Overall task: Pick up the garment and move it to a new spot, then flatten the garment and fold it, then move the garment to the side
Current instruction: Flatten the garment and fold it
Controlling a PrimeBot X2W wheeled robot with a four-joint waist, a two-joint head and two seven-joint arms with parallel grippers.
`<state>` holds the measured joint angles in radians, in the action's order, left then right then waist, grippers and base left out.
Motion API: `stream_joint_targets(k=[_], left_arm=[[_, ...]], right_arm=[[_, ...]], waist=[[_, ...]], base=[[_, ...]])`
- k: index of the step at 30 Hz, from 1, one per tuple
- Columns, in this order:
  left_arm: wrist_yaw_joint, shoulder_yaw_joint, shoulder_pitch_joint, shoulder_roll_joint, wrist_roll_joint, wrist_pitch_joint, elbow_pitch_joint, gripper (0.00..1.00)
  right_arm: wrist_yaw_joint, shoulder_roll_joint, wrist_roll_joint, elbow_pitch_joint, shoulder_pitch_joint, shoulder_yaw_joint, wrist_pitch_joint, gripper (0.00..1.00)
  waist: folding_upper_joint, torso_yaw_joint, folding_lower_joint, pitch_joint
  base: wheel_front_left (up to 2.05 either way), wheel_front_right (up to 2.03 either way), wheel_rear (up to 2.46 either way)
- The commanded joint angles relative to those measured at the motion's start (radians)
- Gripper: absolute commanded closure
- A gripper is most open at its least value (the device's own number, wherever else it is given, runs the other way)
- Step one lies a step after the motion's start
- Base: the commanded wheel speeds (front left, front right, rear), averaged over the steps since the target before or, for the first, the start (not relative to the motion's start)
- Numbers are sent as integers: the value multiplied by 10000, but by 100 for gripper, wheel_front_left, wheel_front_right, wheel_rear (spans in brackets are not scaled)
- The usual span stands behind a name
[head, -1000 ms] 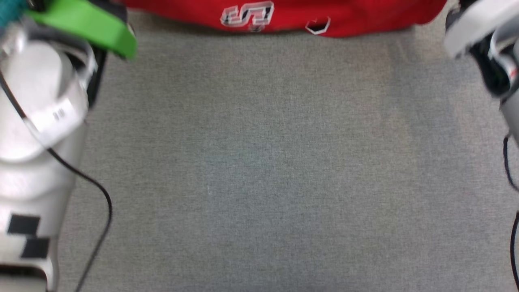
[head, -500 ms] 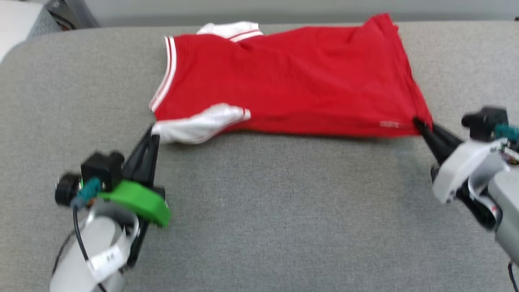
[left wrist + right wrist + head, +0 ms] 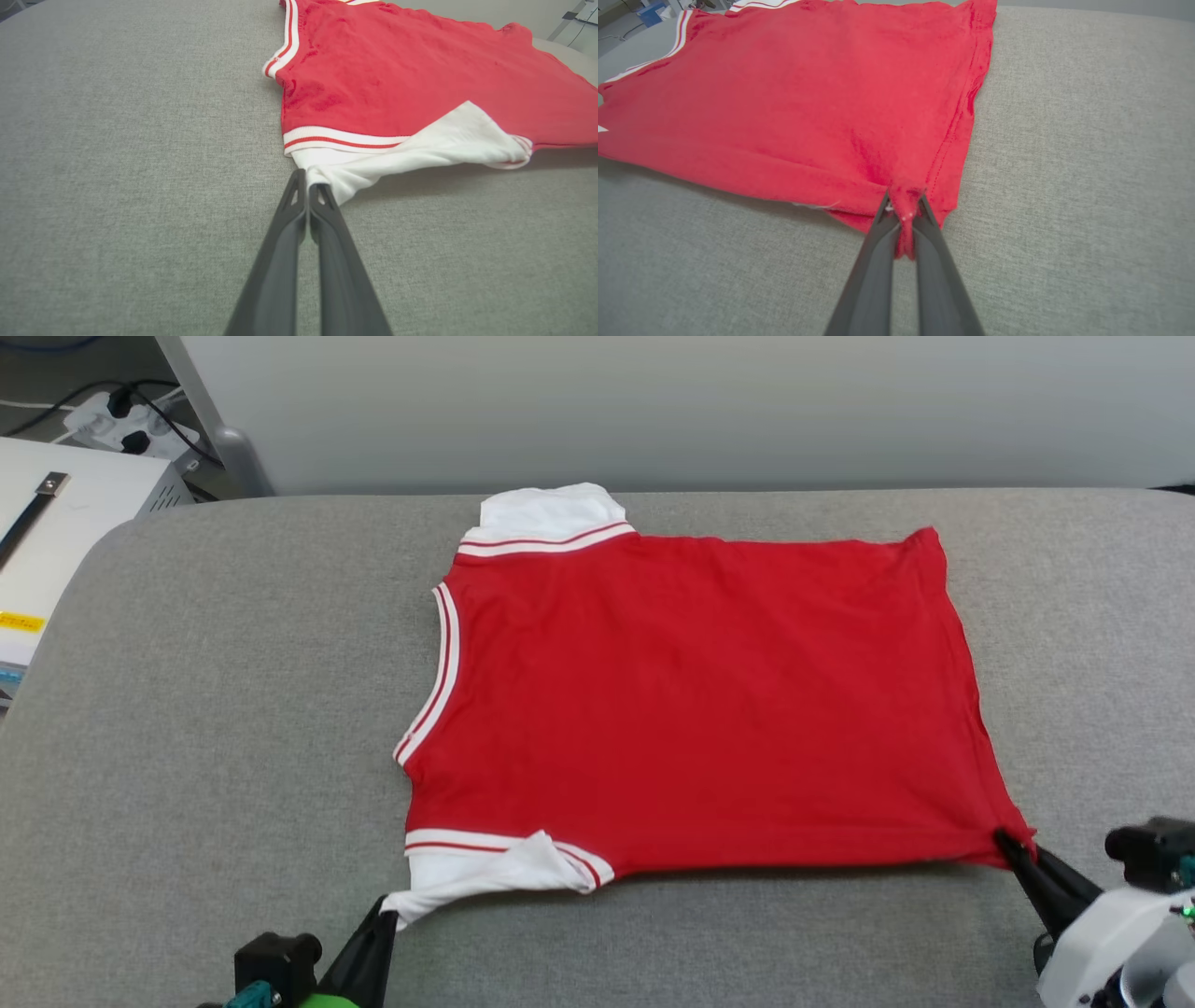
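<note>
Red shirt point(image 3: 709, 709) lies spread flat on grey pad point(image 3: 215, 709). Left gripper point(image 3: 381, 910), at 7 o'clock, jaws pinched on white sleeve point(image 3: 485, 873). Right gripper point(image 3: 1010, 847), at 4 o'clock, clamps hem corner point(image 3: 1013, 823).

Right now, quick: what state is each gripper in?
Left gripper: closed, pinching the garment by its white sleeve.
Right gripper: closed, pinching the garment's red hem corner.
</note>
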<state>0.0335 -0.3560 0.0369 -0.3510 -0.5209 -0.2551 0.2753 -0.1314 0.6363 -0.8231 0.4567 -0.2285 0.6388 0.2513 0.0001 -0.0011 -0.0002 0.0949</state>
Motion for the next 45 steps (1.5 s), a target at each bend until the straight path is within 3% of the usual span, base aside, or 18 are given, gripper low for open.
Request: stream_joint_targets(k=[1, 10, 18, 29, 36, 45], left_arm=[[-76, 2, 274, 34, -71, -20, -41, 100], [-263, -196, 1777, -60, -457, 479, -556, 100], [-308, -329, 1493, -304, -212, 680, -1067, 100], [404, -633, -2048, -642, 642, 940, -675, 100], [723, -737, -4098, -721, 759, 950, 340, 100], [943, -1458, -5783, -581, 684, 536, 2600, 100]], right_arm=[[7, 6, 140, -152, 479, -245, 76, 100], [7, -170, 803, -1584, 3203, -1933, -416, 100], [7, -560, 1283, -2517, 3696, -2970, -1244, 100], [7, -1106, 1194, -3128, 2460, -4026, -1874, 100], [7, -1195, 1157, -3085, 1153, -3881, -2237, 100], [7, -1301, 1234, -1747, -786, -3275, -2529, 100]], waist=[[-1, 59, 2, -187], [-1, 24, 2, -577], [-1, 141, 2, -454], [-1, -53, 2, 563], [-1, -334, 2, 1571], [-1, -571, 2, 2483]], base=[[0, 0, 0], [0, 0, 0], [0, 0, 0], [0, 0, 0], [0, 0, 0], [0, 0, 0]])
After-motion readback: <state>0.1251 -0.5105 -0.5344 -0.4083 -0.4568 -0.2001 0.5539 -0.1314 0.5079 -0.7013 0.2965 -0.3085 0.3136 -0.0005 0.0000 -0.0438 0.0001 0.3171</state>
